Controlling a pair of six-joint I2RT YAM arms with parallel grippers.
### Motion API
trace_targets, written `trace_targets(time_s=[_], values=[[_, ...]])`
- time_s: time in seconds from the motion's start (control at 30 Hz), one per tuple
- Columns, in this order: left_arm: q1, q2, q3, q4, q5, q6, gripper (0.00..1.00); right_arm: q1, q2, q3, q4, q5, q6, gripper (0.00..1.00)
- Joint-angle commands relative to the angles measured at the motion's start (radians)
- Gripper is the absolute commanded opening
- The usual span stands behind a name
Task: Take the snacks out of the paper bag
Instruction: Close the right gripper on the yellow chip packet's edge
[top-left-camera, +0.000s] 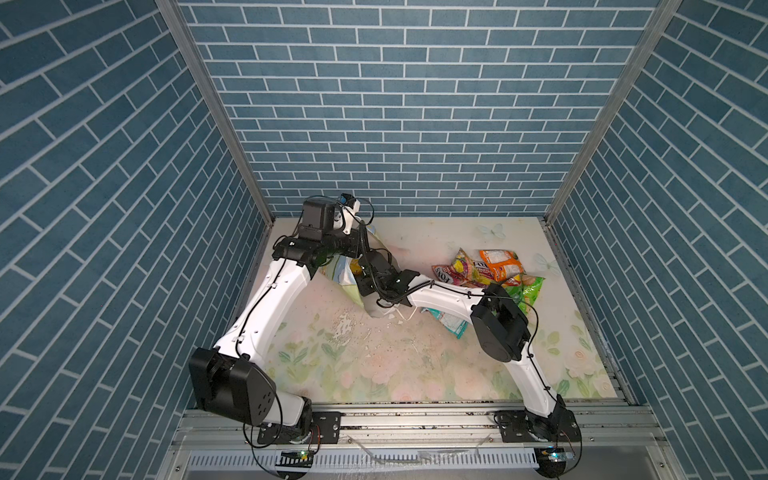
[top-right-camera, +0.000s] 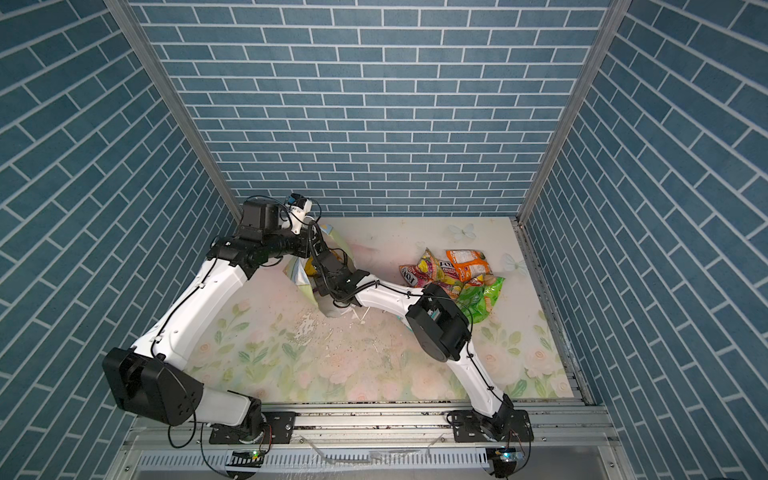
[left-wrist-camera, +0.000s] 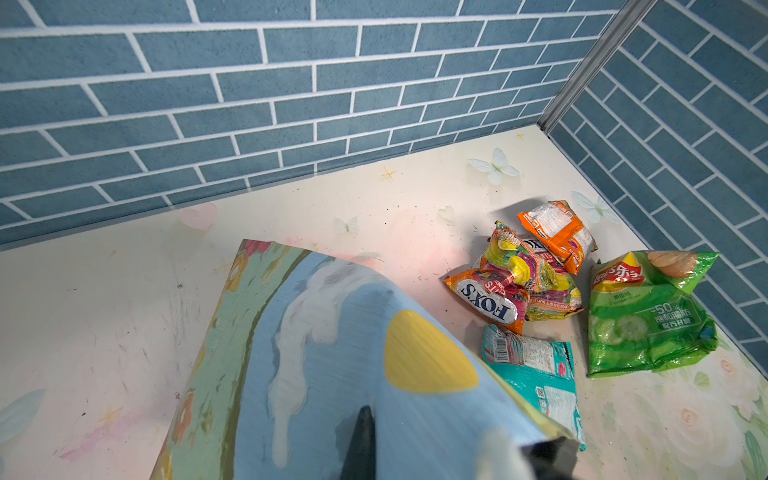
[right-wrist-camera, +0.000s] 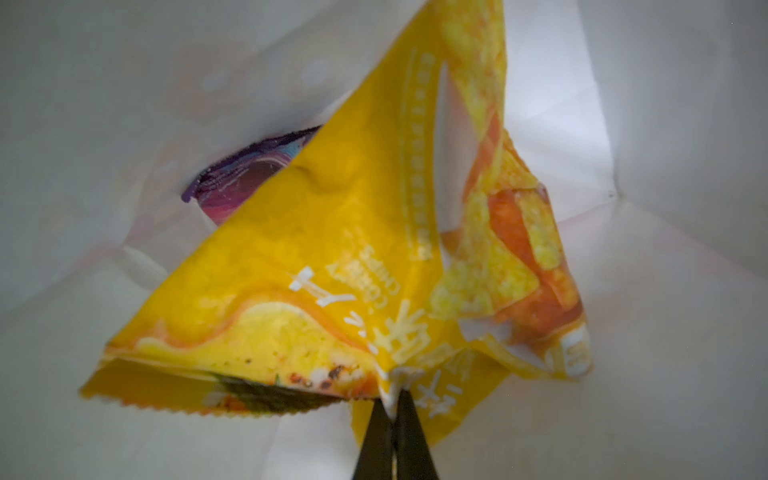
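**R gripper (right-wrist-camera: 392, 390) is deep in the paper bag (right-wrist-camera: 124, 374), jaws clenched on a yellow packet (right-wrist-camera: 316, 249)**

Jaws pinch the yellow one by its crinkled edge. A purple packet (right-wrist-camera: 245, 174) is tucked behind it against the white inside. L gripper (left-wrist-camera: 365, 424) has its jaws clamped on the bag wall, one finger on the printed outside. Bag's at the back-left of the desk (top-left-camera: 415, 365). Already out on the desk, right of the bag: FOX'S fruit-print pile (left-wrist-camera: 498, 291), orange packet (left-wrist-camera: 557, 232) leaning on it, green packet (left-wrist-camera: 648, 320) and teal packet (left-wrist-camera: 536, 370), which is nearest the bag.
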Motion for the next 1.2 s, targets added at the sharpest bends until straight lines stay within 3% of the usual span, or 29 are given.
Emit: trace_targets(time_s=[0.0,1.17], values=[[-0.006,0.002,0.001,-0.018,0.010,0.004,0.00,-0.009,-0.093,-0.019,0.025,0.021,-0.016,0.00],[-0.005,0.011,0.005,-0.032,-0.052,-0.020,0.00,-0.009,-0.221,-0.150,0.084,0.035,0.008,0.00]])
